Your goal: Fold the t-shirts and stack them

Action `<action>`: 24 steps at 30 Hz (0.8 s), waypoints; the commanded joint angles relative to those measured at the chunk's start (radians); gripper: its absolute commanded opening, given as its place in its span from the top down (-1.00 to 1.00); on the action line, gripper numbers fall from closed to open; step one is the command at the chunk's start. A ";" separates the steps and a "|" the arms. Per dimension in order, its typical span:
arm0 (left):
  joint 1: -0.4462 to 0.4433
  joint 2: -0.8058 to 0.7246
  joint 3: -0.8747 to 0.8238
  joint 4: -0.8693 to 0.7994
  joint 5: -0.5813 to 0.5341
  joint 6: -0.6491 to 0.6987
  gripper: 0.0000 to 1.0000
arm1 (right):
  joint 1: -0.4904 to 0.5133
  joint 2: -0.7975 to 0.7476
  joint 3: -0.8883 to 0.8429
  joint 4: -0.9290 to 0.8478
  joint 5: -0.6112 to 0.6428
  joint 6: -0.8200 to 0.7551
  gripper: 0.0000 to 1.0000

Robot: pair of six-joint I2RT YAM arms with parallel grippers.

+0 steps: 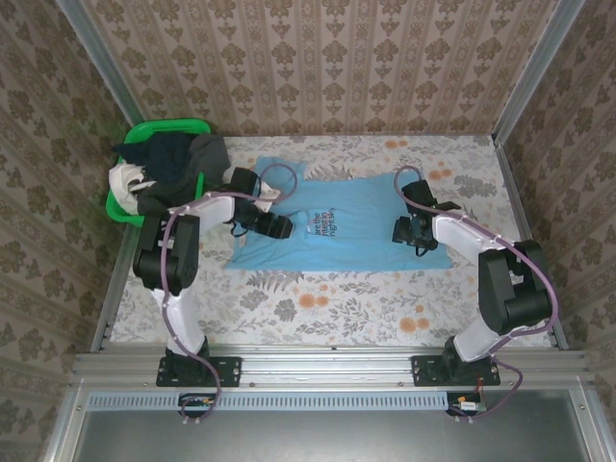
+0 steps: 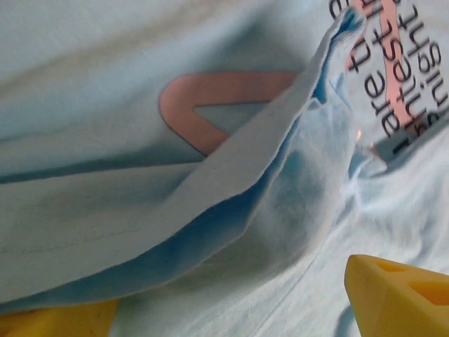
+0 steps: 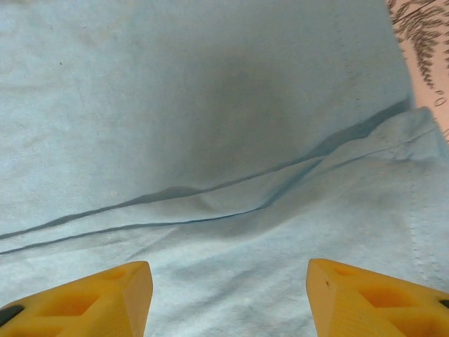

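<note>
Far left, spare shirts (image 1: 168, 166) wait heaped in the green basket (image 1: 197, 125). Mid-table, the blue t-shirt (image 1: 356, 217) lies spread for folding. The left gripper (image 1: 277, 227), jaws wide, hovers by a raised fold (image 2: 231, 203), and the right gripper (image 1: 402, 231) is wide over the right edge.

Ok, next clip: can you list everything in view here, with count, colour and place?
light blue t-shirt: one, light blue with a dark print, spread flat mid-table, one fold raised near the print
heaped garments: several, exact count unclear, black, dark grey and white, piled in the basket
plastic basket: one, green, far left corner of the table
tablecloth: one, pale with grey and orange flowers, covering the table
wallpapered walls: three, beige patterned, around the table
arms: two, black and white, bases at the near edge
left gripper: one, yellow-fingered, open, at the shirt's left part
right gripper: one, yellow-fingered, open, at the shirt's right part
</note>
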 commanded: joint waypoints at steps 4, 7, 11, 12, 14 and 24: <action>0.020 0.088 0.165 -0.115 0.014 -0.025 -0.69 | -0.007 -0.010 -0.084 0.033 -0.036 0.044 -0.24; 0.020 0.106 0.209 -0.129 0.021 -0.026 -0.69 | -0.012 0.001 -0.083 0.015 -0.033 0.039 -0.24; 0.020 0.131 0.274 -0.144 -0.021 -0.038 -0.81 | -0.013 0.009 -0.074 0.001 -0.036 0.036 -0.24; 0.019 0.130 0.284 -0.142 -0.029 -0.041 -0.86 | -0.013 0.006 -0.072 -0.002 -0.037 0.034 -0.24; 0.019 0.106 0.280 -0.123 -0.043 -0.051 -0.99 | -0.013 -0.002 -0.078 -0.005 -0.032 0.034 -0.24; -0.105 -0.376 -0.357 0.223 -0.120 -0.304 -0.99 | -0.001 -0.129 -0.168 0.055 -0.068 0.085 -0.23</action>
